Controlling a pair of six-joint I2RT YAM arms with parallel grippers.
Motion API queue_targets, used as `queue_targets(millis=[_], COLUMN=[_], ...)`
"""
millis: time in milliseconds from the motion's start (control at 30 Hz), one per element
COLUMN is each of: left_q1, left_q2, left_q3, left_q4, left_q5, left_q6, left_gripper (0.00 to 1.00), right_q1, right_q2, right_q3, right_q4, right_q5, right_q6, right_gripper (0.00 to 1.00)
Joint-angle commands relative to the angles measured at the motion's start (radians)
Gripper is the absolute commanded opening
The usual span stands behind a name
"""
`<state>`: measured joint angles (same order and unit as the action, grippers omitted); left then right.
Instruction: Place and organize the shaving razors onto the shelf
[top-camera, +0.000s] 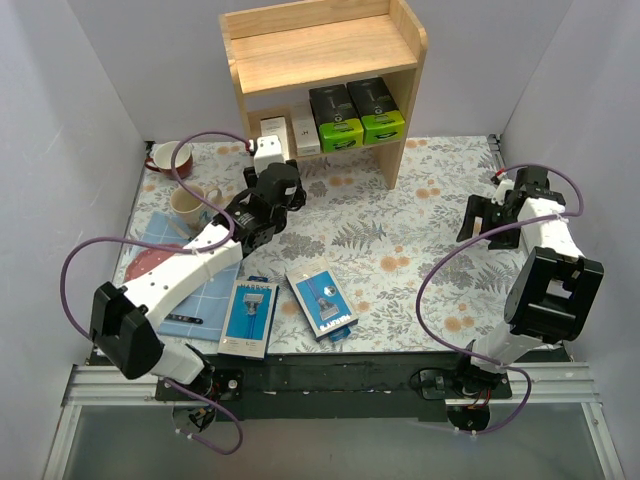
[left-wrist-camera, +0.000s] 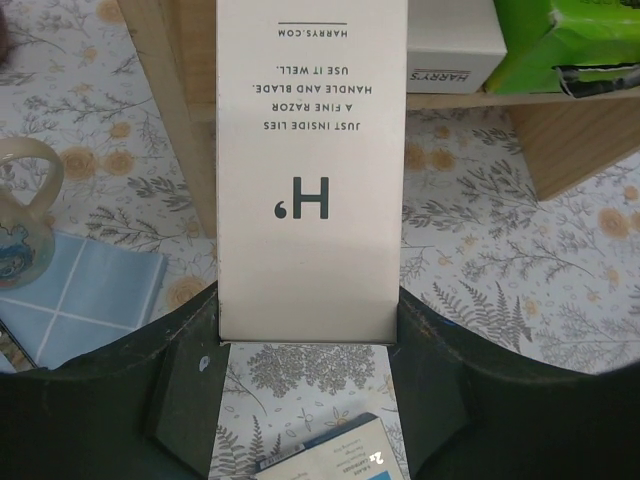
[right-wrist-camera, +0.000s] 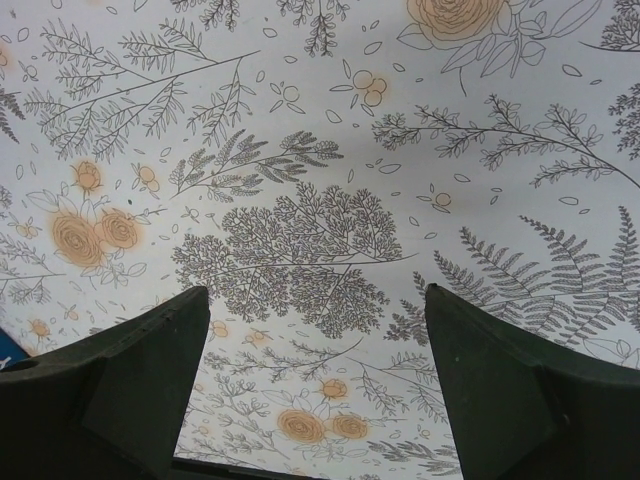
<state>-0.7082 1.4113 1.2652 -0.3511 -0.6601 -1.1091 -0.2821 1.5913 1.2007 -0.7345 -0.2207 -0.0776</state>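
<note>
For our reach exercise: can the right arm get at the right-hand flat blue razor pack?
Probably yes: the right tool is open, empty, with only floral tablecloth between it and the flat blue razor pack.

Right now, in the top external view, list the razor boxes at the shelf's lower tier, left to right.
The held white box in the left end effector → shelved white box → first black-green box → second black-green box.
</note>
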Motion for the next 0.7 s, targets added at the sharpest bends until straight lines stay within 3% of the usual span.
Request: queue_targets(millis=[0,667], left_q1=[0.026,0.070], left_q2=[0.043,0.236], left_q3=[0.071,0.206], left_q4=[0.015,0.041], left_q5=[-0.064,-0.064], left_q6=[-0.015,0.035], left_gripper=[0.00,0.07], right_q1=[-0.005,-0.006], right_q2=[0.019,0.064], right_q3=[0.057,0.039], right_q4=[-0.003,0.015], right_q5=[-0.060,-0.172], right_q6=[0.024,0.099], right_gripper=[0.95,0.95])
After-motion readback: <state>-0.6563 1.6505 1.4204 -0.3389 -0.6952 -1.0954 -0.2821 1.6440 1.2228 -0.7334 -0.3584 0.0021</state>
